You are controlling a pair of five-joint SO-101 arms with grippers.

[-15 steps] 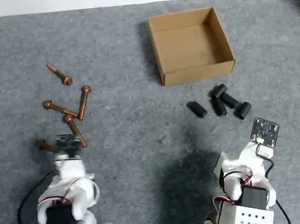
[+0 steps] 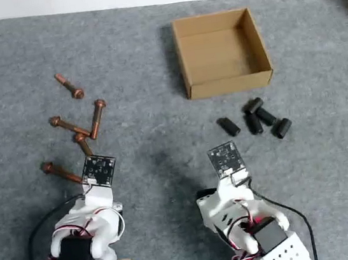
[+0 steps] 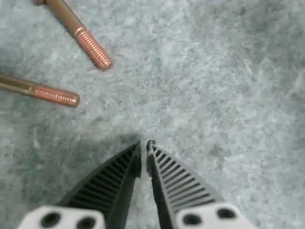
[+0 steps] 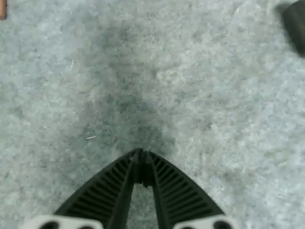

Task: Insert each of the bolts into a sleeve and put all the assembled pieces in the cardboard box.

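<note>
I am watching the left tool (image 3: 144, 145) pointing down at the grey felt-covered counter (image 2: 145, 57). Its jaws are drawn together to a thin slit and are gripping nothing. The threaded ends of two copper bolts (image 3: 93, 47) are lying on the felt just beyond its tips. The right tool (image 4: 142, 153) is aiming at bare felt near the counter's middle, its jaws pressed together and carrying nothing, with a black sleeve (image 4: 294, 21) showing off to one side. From above, five bolts are lying scattered on the counter's left half, ahead of the left arm (image 2: 92, 211). A cluster of black sleeves (image 2: 228, 127) is lying right of centre, ahead of the right arm (image 2: 235, 205). The cardboard box (image 2: 227, 86) is sitting open-topped toward the far edge, just behind the sleeves.
</note>
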